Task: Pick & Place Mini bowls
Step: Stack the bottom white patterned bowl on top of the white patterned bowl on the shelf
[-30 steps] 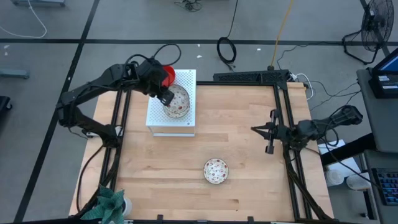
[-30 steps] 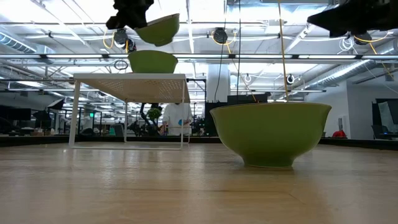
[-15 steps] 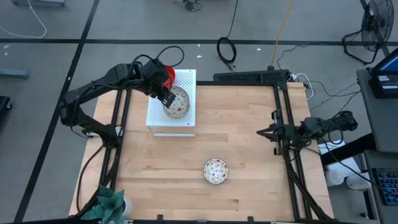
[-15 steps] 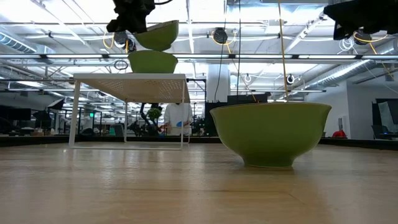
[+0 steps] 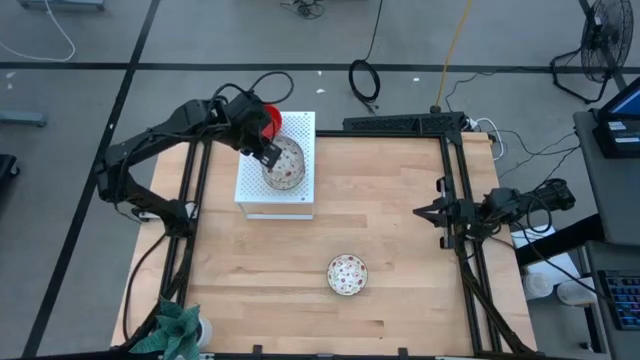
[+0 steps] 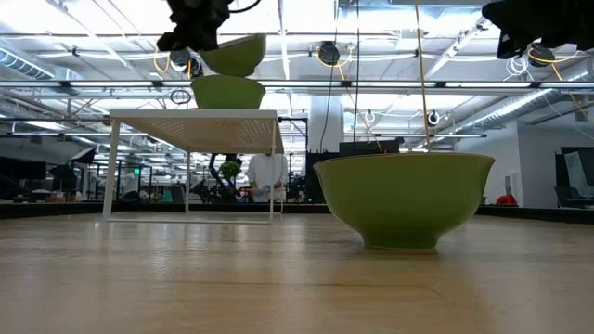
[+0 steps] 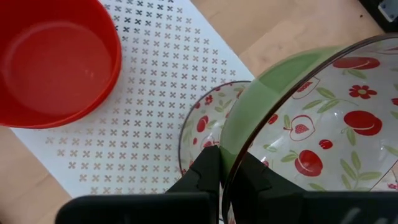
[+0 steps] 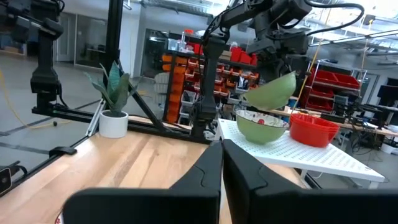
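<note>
Green-backed patterned bowl [image 7: 311, 130] is pinched by its rim in the left end effector [image 7: 229, 171], tilted just above another patterned bowl [image 5: 284, 166] on the white perforated board [image 5: 300, 195], red bowl [image 7: 53, 59] beside. Third patterned bowl [image 5: 347, 274] sits on the tabletop [image 5: 400, 200]. Right end effector [image 8: 221, 165] fingers together, at the edge.

Wooden table [image 5: 390, 230]: white perforated board [image 5: 300, 135] on legs at far left corner; one patterned bowl [image 5: 347, 274] directly on tabletop, near front centre, well apart from board. Potted plant [image 5: 172, 330] at near left corner.
</note>
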`<move>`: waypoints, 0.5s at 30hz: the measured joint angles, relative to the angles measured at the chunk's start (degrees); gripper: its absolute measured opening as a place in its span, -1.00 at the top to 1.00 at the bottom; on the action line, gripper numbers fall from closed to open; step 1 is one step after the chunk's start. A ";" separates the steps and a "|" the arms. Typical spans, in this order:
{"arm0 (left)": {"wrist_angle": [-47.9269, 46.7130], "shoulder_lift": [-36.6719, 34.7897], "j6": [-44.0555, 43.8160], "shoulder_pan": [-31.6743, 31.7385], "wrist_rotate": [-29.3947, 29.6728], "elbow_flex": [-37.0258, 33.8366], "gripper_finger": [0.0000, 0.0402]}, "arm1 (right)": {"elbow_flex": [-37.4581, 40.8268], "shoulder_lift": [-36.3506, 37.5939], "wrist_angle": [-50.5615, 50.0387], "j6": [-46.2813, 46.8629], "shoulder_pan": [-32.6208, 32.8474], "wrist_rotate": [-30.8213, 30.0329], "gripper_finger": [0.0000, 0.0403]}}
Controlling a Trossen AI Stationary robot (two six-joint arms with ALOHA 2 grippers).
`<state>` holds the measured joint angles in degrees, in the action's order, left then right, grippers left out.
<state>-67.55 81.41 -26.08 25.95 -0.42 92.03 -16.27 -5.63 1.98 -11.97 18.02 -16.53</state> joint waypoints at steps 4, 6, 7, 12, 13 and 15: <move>-0.41 0.40 -2.94 1.00 -0.78 0.00 0.94 | 0.00 -0.02 0.00 0.00 0.00 0.00 1.00; -0.51 1.43 -6.46 1.95 -4.23 0.00 0.94 | 0.00 -0.03 0.00 0.24 0.00 -0.02 1.00; -0.67 1.92 -8.33 2.92 -6.73 -0.03 0.94 | 0.00 -0.04 0.00 0.35 0.00 -0.03 1.00; -1.77 3.96 -15.18 7.85 -15.45 0.00 0.94 | 0.00 -0.04 0.00 0.37 0.00 -0.09 1.00; -2.57 4.31 -15.25 8.54 -15.70 -0.01 0.94 | 0.00 -0.04 0.00 0.37 0.00 -0.09 1.00; -3.99 4.82 -15.42 9.32 -16.34 -0.09 0.94 | 0.00 -0.04 -0.01 0.37 0.00 -0.09 1.00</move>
<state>-71.54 86.22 -41.50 35.26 -16.76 91.94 -16.27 -5.67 1.97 -11.60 18.02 -16.62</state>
